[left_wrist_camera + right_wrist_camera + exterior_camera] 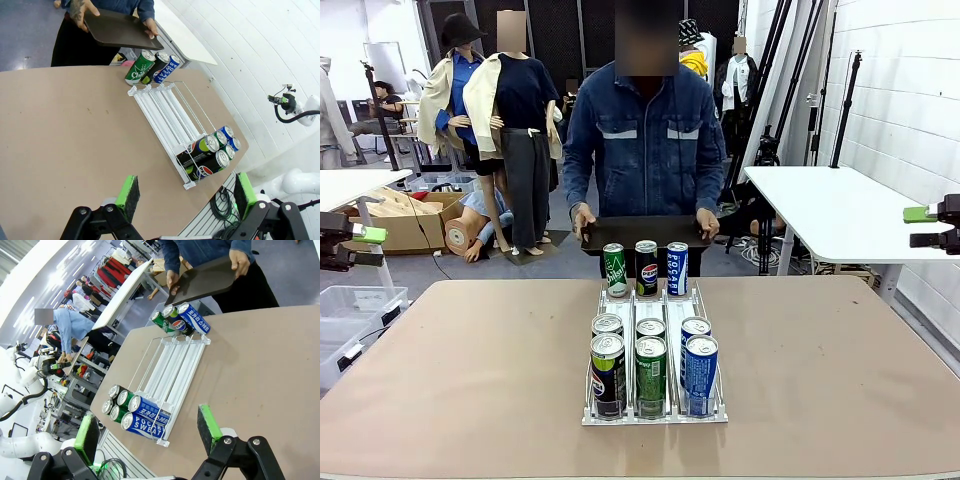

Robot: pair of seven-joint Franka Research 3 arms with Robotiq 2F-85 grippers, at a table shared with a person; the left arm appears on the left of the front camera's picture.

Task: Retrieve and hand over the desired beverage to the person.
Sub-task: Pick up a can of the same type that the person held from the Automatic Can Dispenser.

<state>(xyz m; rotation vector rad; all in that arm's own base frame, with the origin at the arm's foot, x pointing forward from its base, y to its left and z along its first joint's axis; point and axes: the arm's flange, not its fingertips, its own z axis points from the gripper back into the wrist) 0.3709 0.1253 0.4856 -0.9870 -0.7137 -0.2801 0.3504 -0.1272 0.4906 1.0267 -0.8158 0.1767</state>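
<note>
Firstly, in the front view, the person (650, 140) stands at 12 o'clock and holds a black tray (645, 232) level. On the tabletop (470, 360) the rack (655, 300) has its long axis from 12 to 6 o'clock. Three cans (647, 268) stand upright at its 12 o'clock end and six cans (650, 365) at its 6 o'clock end.

Next, in the left wrist view, the left end effector (186, 197) is released and empty.

Lastly, in the right wrist view, the right end effector (147, 432) is also spread and grasps nothing.

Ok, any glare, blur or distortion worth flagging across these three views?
Front view: even light, sharp, soft shadows beneath the cans. Left wrist view: rolled, table edge bowed by the wide lens. Right wrist view: rolled, background washed out at upper left.
</note>
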